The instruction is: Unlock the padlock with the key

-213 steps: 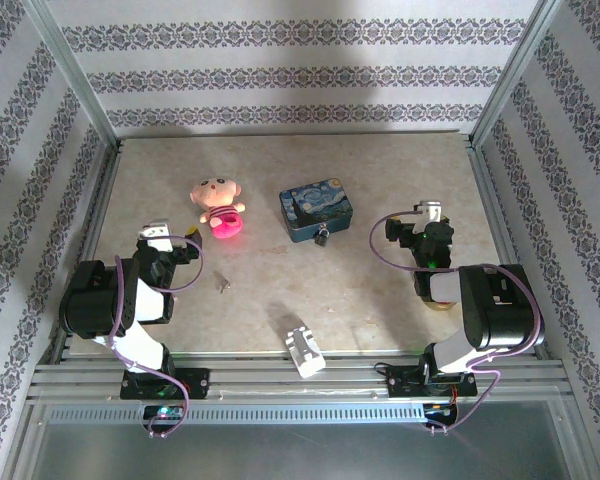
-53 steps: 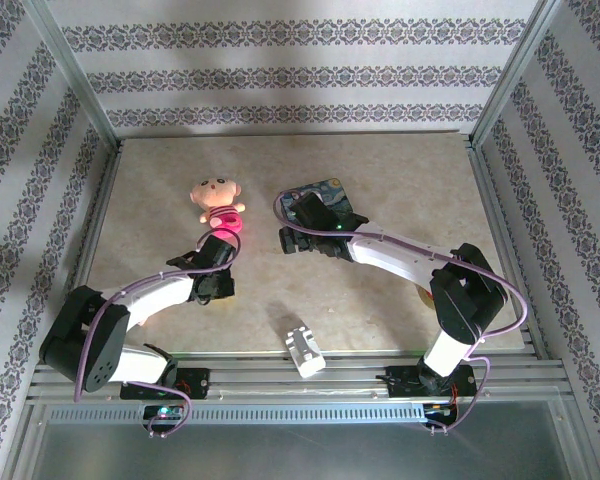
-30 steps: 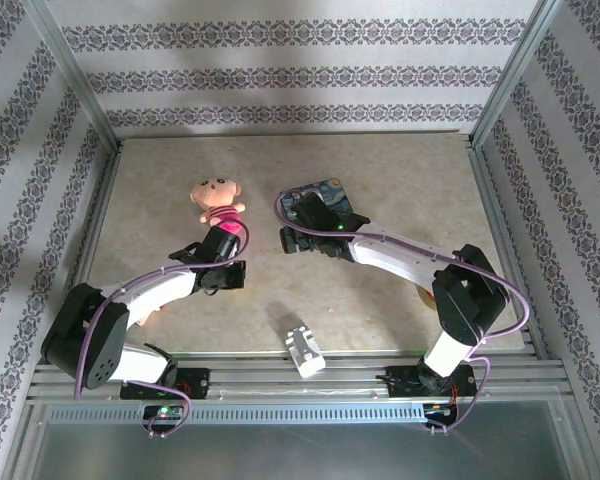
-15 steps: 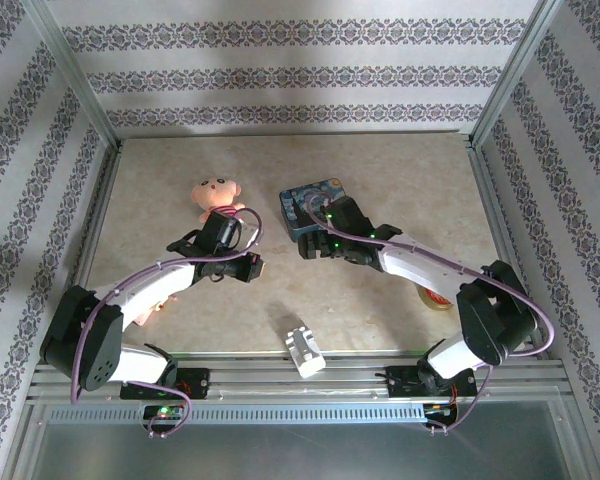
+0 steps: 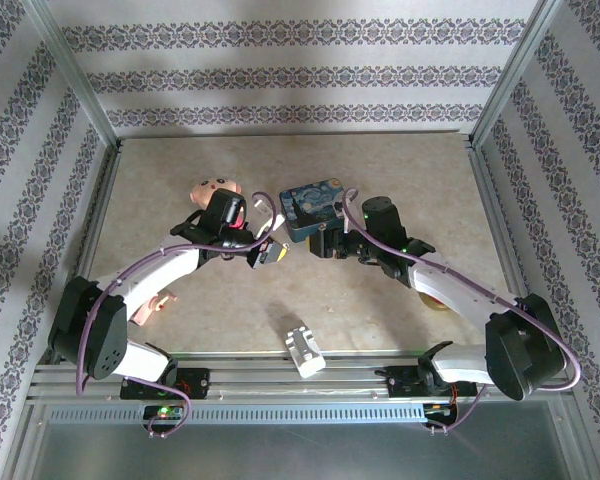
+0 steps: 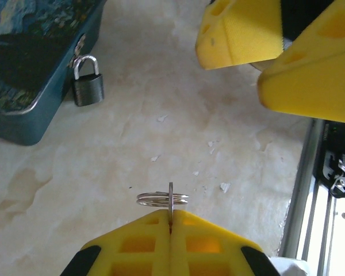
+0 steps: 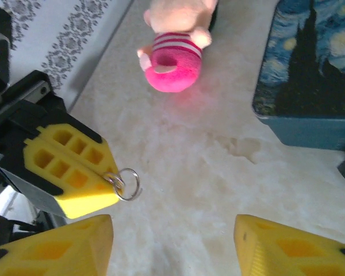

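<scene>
padlock (image 6: pixel 88 90) dark grey and silver; key (image 6: pixel 171 210) silver; tin (image 6: pixel 23 57) blue, starry-night print; plush (image 7: pixel 175 63) pink, white-striped; walls (image 5: pixel 280 75) floral-banded

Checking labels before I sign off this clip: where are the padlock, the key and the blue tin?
padlock (image 6: pixel 89 92), left wrist view, on its dark body.
key (image 6: pixel 171 190), left wrist view, on its thin upright edge.
blue tin (image 6: pixel 29 63), left wrist view, on its painted lid.

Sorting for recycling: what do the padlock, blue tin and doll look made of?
The padlock looks metal: dull grey body, shiny silver shackle. The blue tin is probably painted sheet metal: glossy printed lid. The doll looks plush fabric: soft, fuzzy pink surface.
</scene>
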